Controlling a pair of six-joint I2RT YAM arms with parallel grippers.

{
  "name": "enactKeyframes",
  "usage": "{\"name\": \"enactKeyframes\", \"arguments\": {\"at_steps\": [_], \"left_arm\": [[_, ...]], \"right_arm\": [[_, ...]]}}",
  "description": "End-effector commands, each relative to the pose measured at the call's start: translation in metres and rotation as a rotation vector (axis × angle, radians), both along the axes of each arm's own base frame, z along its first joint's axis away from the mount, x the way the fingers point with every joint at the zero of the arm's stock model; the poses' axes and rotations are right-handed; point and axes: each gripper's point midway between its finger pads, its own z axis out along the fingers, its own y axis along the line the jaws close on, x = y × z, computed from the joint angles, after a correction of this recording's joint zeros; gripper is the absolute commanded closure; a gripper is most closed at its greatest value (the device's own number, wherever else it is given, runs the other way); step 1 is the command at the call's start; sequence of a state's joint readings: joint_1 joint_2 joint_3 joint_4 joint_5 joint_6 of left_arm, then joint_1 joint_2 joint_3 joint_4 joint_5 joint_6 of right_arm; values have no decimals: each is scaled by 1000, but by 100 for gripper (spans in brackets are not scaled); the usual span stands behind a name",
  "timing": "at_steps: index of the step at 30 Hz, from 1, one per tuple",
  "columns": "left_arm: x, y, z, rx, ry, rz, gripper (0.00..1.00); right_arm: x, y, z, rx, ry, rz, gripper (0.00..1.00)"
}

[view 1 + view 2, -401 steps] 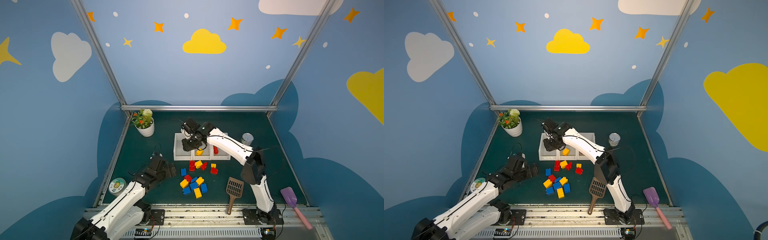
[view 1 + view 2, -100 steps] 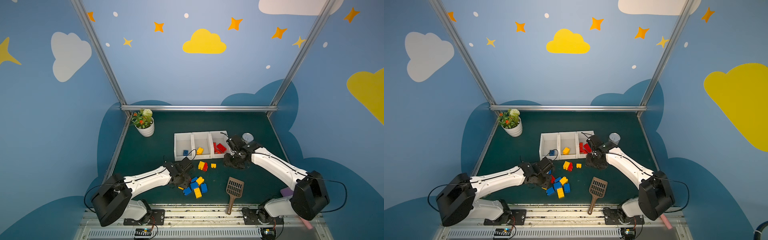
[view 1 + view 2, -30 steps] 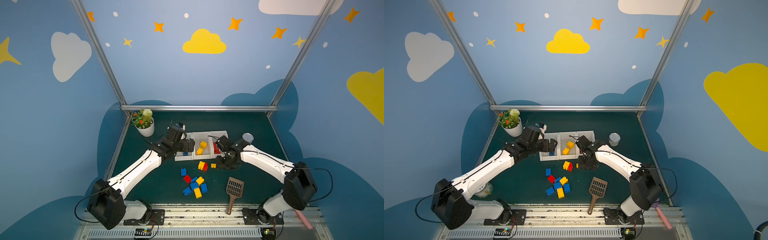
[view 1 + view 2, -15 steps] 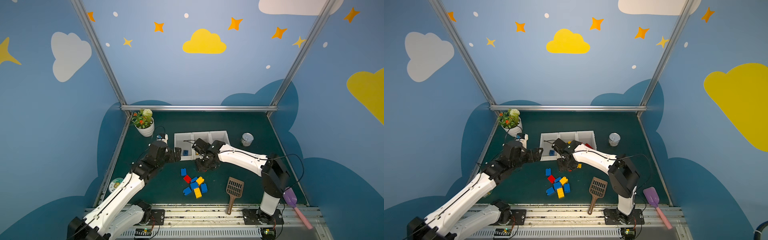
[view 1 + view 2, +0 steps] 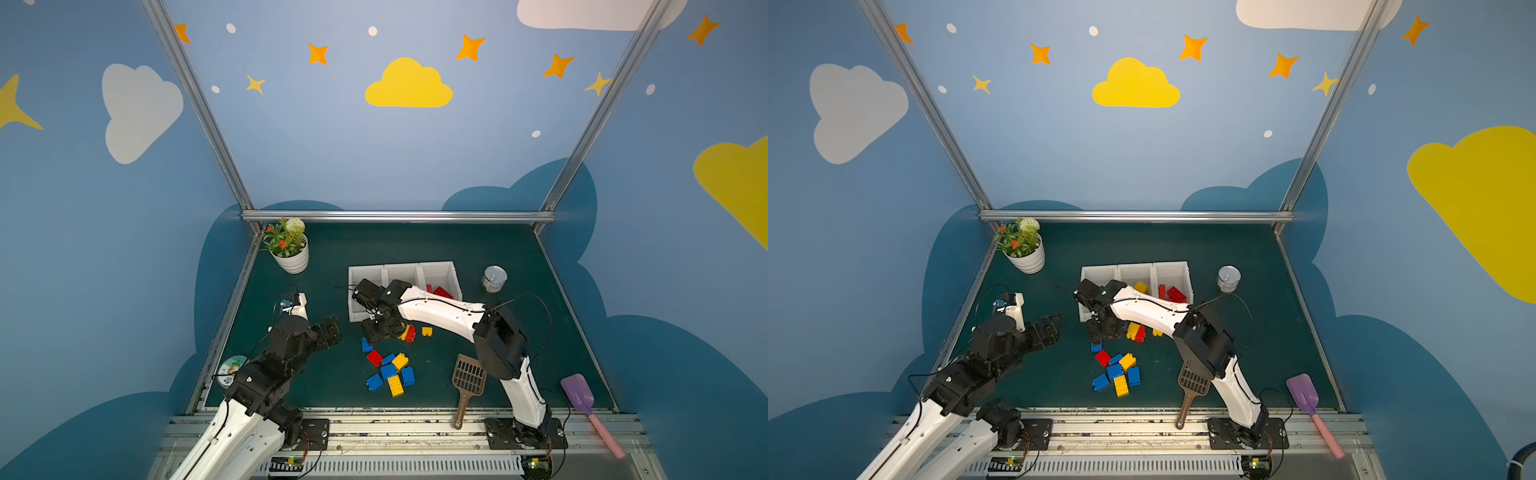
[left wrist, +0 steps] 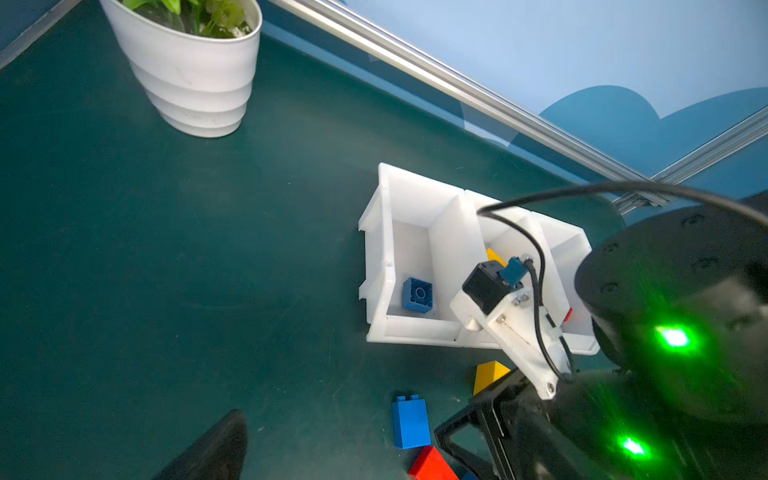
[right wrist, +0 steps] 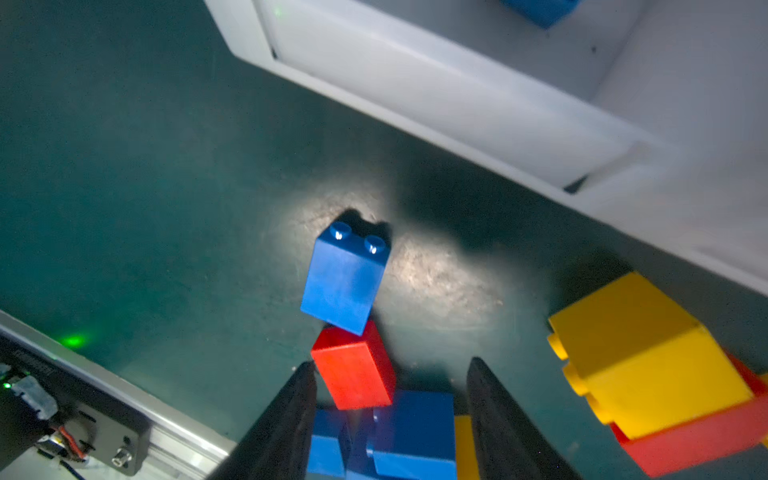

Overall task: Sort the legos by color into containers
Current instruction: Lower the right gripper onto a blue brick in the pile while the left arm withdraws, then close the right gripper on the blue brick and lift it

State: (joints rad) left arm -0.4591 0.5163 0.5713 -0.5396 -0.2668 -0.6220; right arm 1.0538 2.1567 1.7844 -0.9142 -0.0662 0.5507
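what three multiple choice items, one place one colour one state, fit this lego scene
1. Where is the potted plant? A far left corner B front centre C front right corner
2. Colour of the brick in the white tray's end compartment, left wrist view? A red B blue C yellow
3. Left end effector? A shut on a brick B open, empty C shut on the pot
1 A, both top views show it back left. 2 B, a blue brick lies there. 3 B, jaws apart, nothing between.

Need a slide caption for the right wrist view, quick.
Open right claw by a red brick, a blue brick against it, white bin beyond.
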Motion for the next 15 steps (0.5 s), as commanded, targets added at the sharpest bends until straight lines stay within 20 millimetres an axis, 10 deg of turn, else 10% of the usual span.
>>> {"name": "enactKeyframes", "arguments": {"at_steps": [1,15], "left_arm": [[-9,9,-13,-16,38,46,1],[-19,10,-23,-42,54,46,1]], "right_arm": [[-1,5,-3,-22,18,-17,40],[-6,27,-30,-52,71,-13,43]]}}
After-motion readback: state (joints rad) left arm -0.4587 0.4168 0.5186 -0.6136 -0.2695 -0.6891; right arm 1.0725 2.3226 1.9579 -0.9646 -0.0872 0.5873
